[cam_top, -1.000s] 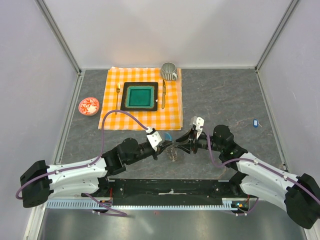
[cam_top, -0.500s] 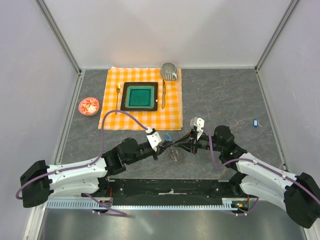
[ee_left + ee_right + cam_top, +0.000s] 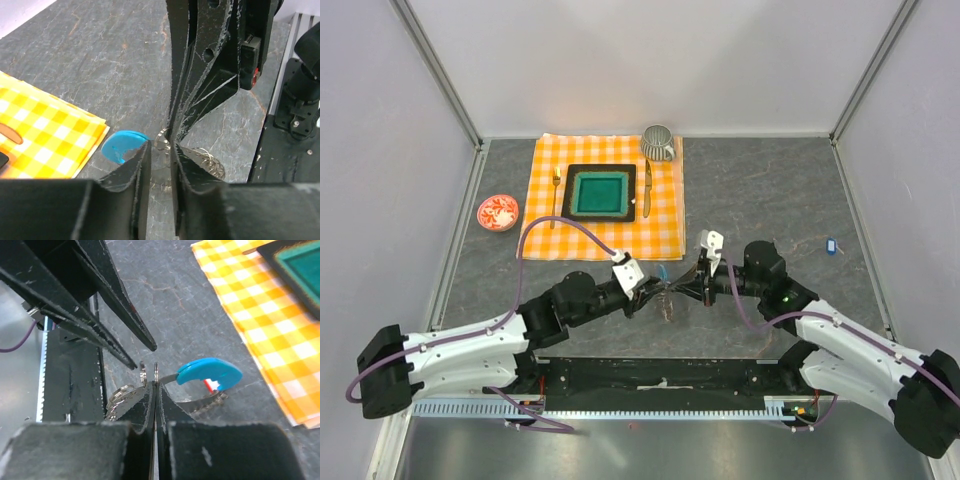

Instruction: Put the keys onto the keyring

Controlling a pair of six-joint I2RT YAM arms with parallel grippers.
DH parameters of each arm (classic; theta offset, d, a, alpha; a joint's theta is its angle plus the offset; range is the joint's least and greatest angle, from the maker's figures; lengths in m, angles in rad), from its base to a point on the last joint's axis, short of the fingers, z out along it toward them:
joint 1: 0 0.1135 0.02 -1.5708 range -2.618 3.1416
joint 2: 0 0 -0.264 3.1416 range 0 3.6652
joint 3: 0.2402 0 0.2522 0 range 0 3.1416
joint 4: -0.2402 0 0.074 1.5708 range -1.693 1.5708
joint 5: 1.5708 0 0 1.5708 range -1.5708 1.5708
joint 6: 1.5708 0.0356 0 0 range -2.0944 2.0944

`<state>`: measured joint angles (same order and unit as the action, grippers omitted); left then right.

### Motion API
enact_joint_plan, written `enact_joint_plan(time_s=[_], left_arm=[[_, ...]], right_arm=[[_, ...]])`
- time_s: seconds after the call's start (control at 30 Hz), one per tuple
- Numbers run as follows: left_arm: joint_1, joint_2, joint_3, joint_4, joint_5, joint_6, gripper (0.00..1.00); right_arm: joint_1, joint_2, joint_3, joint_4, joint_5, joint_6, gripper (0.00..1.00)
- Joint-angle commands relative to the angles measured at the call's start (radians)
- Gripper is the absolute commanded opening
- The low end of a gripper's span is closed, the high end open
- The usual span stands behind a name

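The blue-tagged key [image 3: 207,372] hangs well above the grey table, with a small red-tagged key [image 3: 212,385] under it. My right gripper [image 3: 155,384] is shut on the thin metal ring end of the blue-tagged key. The silvery coiled keyring [image 3: 116,394] lies just left of its fingers. My left gripper [image 3: 160,146] faces it tip to tip with its jaws a narrow gap apart, and a silver ring stands at their tips. The blue tag [image 3: 122,145] and the keyring [image 3: 210,161] flank it. From above, the left gripper [image 3: 648,290] and right gripper [image 3: 682,288] meet over the keyring [image 3: 668,308].
An orange checked cloth [image 3: 660,225] lies behind, carrying a green square plate [image 3: 600,193], a gold fork [image 3: 556,195], a gold knife [image 3: 647,190] and a grey cup [image 3: 658,142]. A red bowl [image 3: 498,212] sits left and a small blue item [image 3: 830,244] right. Walls enclose the table.
My right gripper has moved a little left and away from the arm bases, closing up on the left gripper. The left gripper has edged slightly upward. The keys stay between them.
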<state>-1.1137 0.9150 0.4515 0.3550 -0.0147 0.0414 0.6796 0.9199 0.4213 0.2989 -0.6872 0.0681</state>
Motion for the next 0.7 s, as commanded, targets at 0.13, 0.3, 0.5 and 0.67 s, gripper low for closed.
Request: enact_joint_plan(time_s=[0.13, 0.3, 0.5, 0.67], left_arm=[[0.032, 0.021, 0.251, -0.318, 0.064, 0.07, 0.51], [0.093, 0.047, 0.279, -0.311, 0.171, 0.074, 0.54], [0.163, 0.002, 0.195, -0.194, 0.191, 0.003, 0.55], [0.164, -0.03, 0.109, -0.062, 0.159, -0.081, 0.55]], right_arm=[[0.021, 0.033, 0.394, -0.563, 0.124, -0.284, 0.0], [0.031, 0.103, 0.551, -0.753, 0.198, -0.437, 0.0], [0.055, 0.149, 0.576, -0.81, 0.296, -0.444, 0.0], [0.06, 0.119, 0.507, -0.698, 0.217, -0.373, 0.0]])
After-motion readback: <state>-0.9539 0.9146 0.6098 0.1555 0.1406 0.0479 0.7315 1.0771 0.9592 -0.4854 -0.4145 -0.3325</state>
